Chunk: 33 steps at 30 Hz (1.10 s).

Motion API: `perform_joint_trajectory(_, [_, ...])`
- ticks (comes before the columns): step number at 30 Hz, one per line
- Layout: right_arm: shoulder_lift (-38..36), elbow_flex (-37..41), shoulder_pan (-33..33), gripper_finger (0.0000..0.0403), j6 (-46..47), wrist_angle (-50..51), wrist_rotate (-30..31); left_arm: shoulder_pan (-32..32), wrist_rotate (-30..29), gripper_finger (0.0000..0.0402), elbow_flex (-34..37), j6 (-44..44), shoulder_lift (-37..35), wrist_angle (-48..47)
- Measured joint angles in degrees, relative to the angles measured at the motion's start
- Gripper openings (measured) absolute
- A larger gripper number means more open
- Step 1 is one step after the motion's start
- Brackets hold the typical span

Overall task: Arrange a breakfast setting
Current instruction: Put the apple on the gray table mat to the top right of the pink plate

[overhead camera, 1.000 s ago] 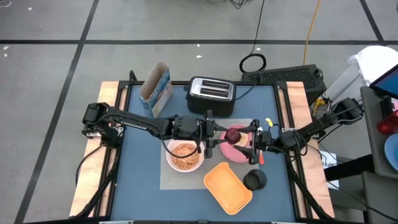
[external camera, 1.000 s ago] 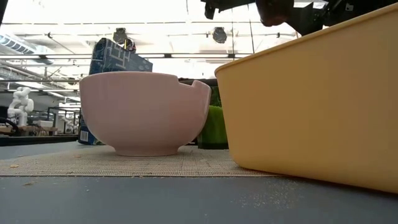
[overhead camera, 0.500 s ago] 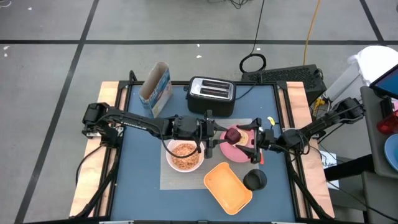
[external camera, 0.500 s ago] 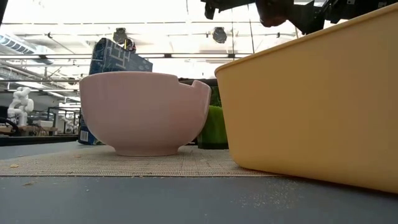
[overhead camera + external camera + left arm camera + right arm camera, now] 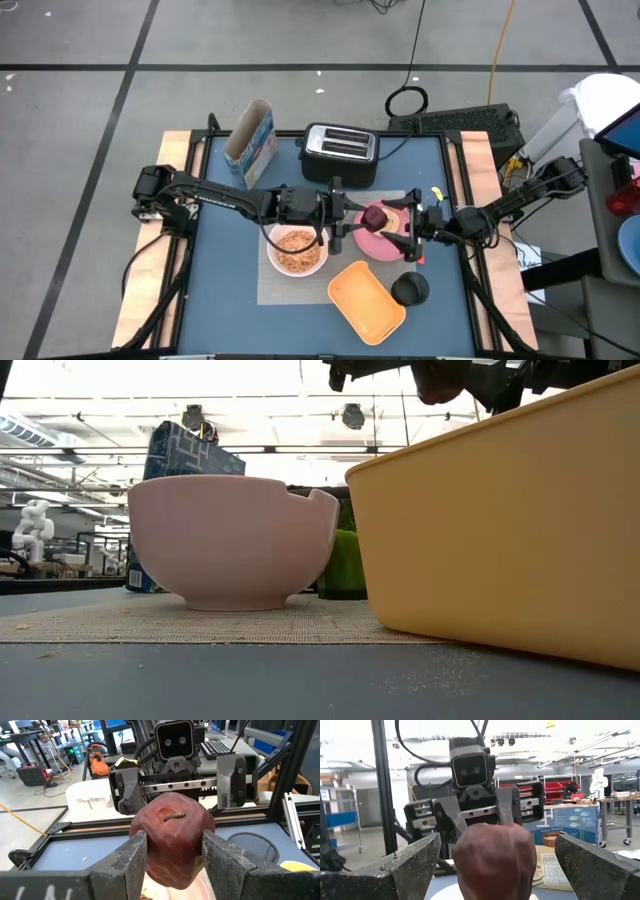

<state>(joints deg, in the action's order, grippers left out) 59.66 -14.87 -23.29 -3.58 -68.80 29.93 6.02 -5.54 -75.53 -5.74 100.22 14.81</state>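
My left gripper [image 5: 352,218] is shut on a dark red apple [image 5: 374,216] above the pink plate [image 5: 383,246]. My right gripper [image 5: 404,226] is open and faces it from the right. Its fingers [image 5: 405,867] stand wide on either side of the apple [image 5: 495,860] without touching it. The white bowl [image 5: 296,250], holding cereal, rests on the grey placemat [image 5: 272,290]. The pale-green cup [image 5: 343,565] stands behind the bowl [image 5: 232,540] in the low view. No toasted bread shows. My left gripper pinches the apple's two sides [image 5: 150,847] between its two fingers [image 5: 131,857]. The fingers come level from the table's left. The apple sits stem end up, lifted clear above the plate.
An orange tray [image 5: 366,300] lies near the front edge, with a black round thing [image 5: 409,290] to its right. A black-and-silver toaster [image 5: 340,150] and a cereal box [image 5: 250,143] stand at the far side. The tray [image 5: 500,520] fills the low view's right.
My right gripper has risen a little and opened wider. The apple and my left gripper have kept still.
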Motion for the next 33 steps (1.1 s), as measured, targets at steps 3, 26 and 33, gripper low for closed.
perform_joint_trajectory(3, [0.0, -0.1, 0.0, 0.0380, 1.7, -1.0, 0.0, 0.0, 0.0, 0.0179, 0.0, 0.0, 0.0, 0.0])
perform_joint_trajectory(26, [-6.9, -27.0, 0.1, 0.0380, 8.3, 58.1, 7.4, 0.0, 0.0, 0.0179, 0.0, 0.0, 0.0, 0.0])
perform_joint_trajectory(33, [-7.0, -29.5, 0.1, 0.0380, 16.1, 67.7, -0.3, 0.0, 0.0, 0.0179, 0.0, 0.0, 0.0, -0.1])
